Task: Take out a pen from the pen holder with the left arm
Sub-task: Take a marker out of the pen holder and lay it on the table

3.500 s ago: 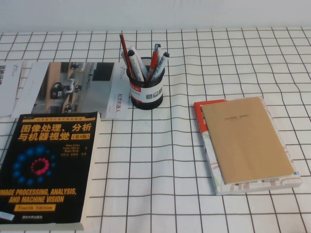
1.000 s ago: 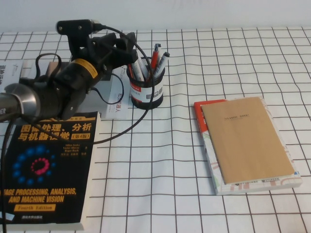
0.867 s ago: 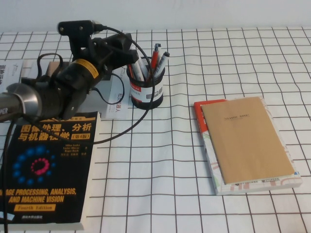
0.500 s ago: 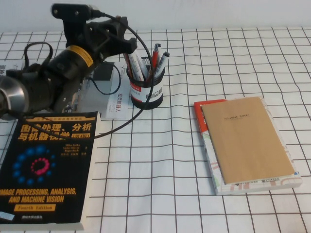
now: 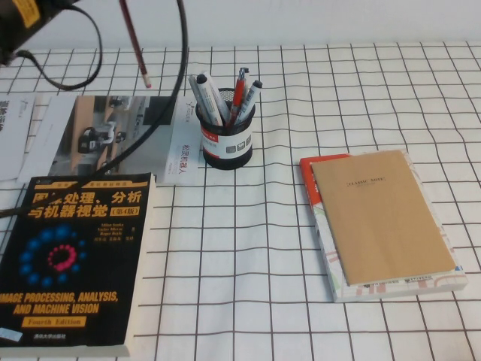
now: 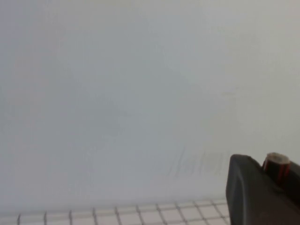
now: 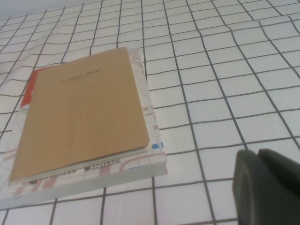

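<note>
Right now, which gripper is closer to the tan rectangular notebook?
Right. The right gripper hovers close by the tan rectangular notebook, over the checked cloth. The left gripper, shut on a thin red pencil, hangs high over the far left corner, well away.

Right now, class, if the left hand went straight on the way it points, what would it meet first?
Probably the white wall beyond the table's far edge; nothing nearer shows. The left hand, raised, is shut on the red pen. The right hand hovers near the notebook.
</note>
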`<state>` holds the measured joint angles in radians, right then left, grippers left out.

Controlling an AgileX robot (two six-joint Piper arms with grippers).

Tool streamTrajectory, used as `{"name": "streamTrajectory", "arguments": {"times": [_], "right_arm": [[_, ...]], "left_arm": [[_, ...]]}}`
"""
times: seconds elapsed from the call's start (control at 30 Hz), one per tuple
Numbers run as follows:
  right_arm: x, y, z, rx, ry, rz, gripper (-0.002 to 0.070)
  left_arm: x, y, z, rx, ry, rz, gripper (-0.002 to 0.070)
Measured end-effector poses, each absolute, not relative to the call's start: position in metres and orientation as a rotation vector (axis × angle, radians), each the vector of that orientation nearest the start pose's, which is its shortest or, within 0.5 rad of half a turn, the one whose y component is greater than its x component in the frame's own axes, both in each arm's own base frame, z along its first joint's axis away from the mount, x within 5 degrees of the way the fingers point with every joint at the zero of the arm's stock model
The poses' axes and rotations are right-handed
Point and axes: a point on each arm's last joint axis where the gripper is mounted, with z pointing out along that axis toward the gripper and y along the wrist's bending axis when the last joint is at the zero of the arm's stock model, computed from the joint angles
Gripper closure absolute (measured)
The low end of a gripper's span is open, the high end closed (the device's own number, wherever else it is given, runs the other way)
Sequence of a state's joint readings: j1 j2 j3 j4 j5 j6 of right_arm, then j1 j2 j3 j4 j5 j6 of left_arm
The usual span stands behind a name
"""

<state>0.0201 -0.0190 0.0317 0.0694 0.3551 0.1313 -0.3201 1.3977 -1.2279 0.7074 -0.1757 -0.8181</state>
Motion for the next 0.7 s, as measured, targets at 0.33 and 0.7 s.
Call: {"name": "streamTrajectory", "arguments": {"times": [0.33, 0.7], "right_arm": [[0.053, 0.003, 0.172, 0.146, 1.848, 0.173, 0.0693], [0.053, 0.003, 0.172, 0.146, 1.848, 0.173, 0.0692]], "left_arm": [[0.283, -0.116, 0.327, 0.156, 2.228, -0.423, 0.0654], [0.31, -0.147, 0.232, 0.223, 2.614, -0.566, 0.0655]]}}
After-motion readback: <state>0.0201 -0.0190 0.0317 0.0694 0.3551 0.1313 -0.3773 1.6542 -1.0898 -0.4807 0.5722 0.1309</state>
